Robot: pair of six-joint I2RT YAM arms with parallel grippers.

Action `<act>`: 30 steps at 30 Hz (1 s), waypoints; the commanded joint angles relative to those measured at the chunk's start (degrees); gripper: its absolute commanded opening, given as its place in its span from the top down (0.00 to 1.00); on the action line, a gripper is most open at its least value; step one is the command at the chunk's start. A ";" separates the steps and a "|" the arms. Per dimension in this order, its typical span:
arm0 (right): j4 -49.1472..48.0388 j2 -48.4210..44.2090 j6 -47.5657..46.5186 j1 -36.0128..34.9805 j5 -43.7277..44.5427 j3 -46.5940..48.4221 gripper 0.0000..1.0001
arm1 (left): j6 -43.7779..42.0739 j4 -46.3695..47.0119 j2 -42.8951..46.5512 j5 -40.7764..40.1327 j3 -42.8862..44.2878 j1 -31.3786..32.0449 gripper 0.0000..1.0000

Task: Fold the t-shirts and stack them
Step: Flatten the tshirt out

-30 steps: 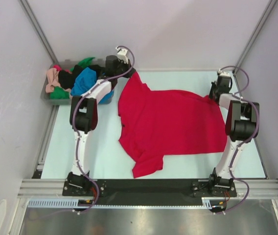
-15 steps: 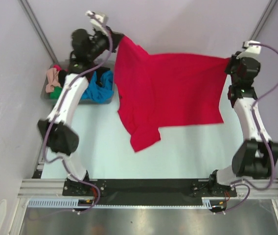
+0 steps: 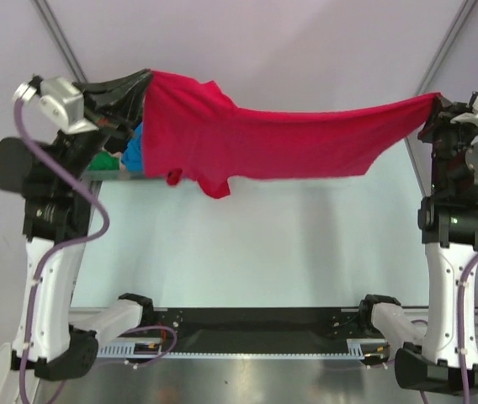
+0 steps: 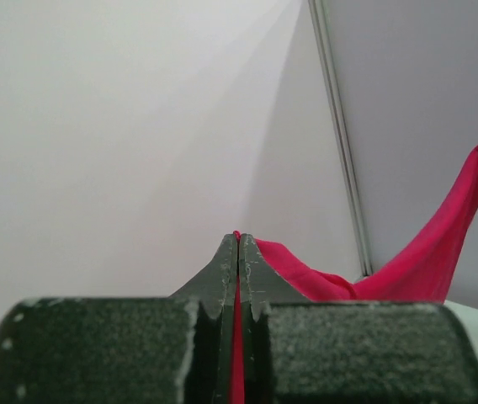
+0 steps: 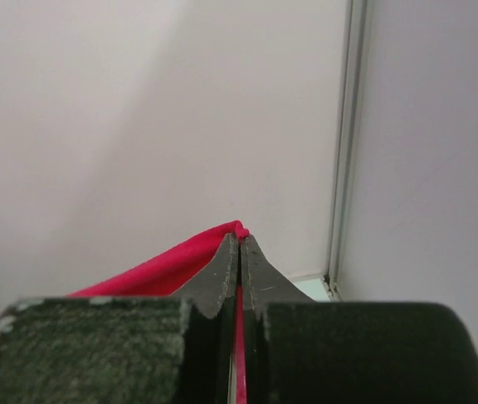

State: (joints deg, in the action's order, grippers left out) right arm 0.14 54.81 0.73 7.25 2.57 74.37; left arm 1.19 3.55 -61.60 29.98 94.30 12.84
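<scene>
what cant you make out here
- Top view: other t-shirts, mostly hidden behind the red t-shirt and the left arm.
- Wrist views: which part of the shirt is pinched, covered by the left end effector and right end effector.

You now have the red t-shirt (image 3: 281, 143) off the table (image 3: 264, 252) and strung up between both arms.

A second ago it lies spread flat, with the left gripper (image 3: 142, 82) and right gripper (image 3: 435, 105) low at its far corners. Now both arms stand tall and the grippers sit high and wide apart. The cloth hangs between them as a sagging band clear of the table, one sleeve dangling near the left end. Of the pile at the far left, bits of the blue and green t-shirts show past the raised left arm (image 3: 50, 194).
</scene>
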 commanded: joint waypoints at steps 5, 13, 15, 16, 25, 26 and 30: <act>12.51 -6.81 -4.68 0.05 3.58 8.42 1.00 | -3.65 -5.39 9.48 -4.74 3.76 -0.27 1.00; 17.87 -0.95 -7.50 0.05 6.22 13.09 1.00 | -1.99 -6.98 0.18 -3.79 9.94 -0.27 1.00; 18.05 1.61 -7.59 0.05 6.22 12.21 1.00 | 0.02 -5.84 -4.83 -2.65 9.67 -0.27 1.00; 17.62 2.75 -7.41 0.05 6.13 10.72 1.00 | 0.82 -5.23 -6.49 -2.21 9.50 -0.19 1.00; 2.25 15.14 -5.22 0.40 3.50 -5.53 1.00 | 5.04 6.54 -29.43 7.88 2.75 -0.27 1.00; 0.40 16.46 -4.43 0.40 2.80 -9.12 1.00 | 5.22 7.51 -31.36 9.12 1.69 -0.27 1.00; -11.89 27.32 -2.67 0.40 4.63 -15.91 1.00 | 10.12 20.94 -42.33 14.05 -5.96 -0.27 0.98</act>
State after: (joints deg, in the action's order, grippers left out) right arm 2.37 77.41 -4.08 7.35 6.15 60.38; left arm 6.79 10.52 -101.19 37.39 90.28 12.84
